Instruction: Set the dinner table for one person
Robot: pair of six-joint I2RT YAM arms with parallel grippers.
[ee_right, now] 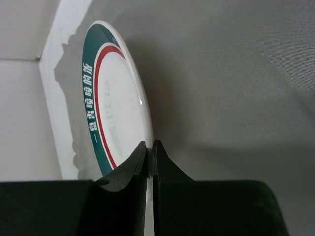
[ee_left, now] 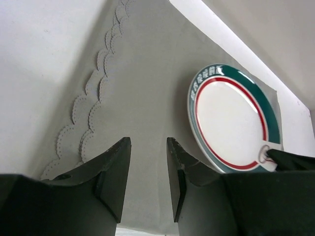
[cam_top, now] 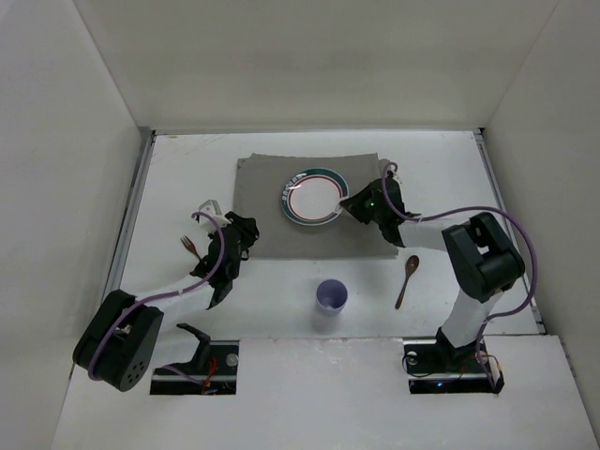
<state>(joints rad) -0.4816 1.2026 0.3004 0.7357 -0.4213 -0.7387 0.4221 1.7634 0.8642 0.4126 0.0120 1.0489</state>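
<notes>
A white plate (cam_top: pixel 312 198) with a green and red rim lies over the grey cloth mat (cam_top: pixel 272 225) on the white dinner table (cam_top: pixel 281 319). My right gripper (cam_top: pixel 352 204) is shut on the plate's right edge; the right wrist view shows the rim (ee_right: pixel 118 103) pinched between the jaws (ee_right: pixel 149 147), the plate tilted. My left gripper (cam_top: pixel 246 228) is open and empty over the mat's left part (ee_left: pixel 142 98); the plate (ee_left: pixel 231 123) shows to its right. A lilac cup (cam_top: pixel 331 296), a brown spoon (cam_top: pixel 407 279) and a fork (cam_top: pixel 188 247) lie on the table.
White wall panels surround the table, with metal rails (cam_top: pixel 131 216) along its sides. The mat's scalloped left edge (ee_left: pixel 93 108) is folded over. The arm bases (cam_top: pixel 450 361) stand at the near edge.
</notes>
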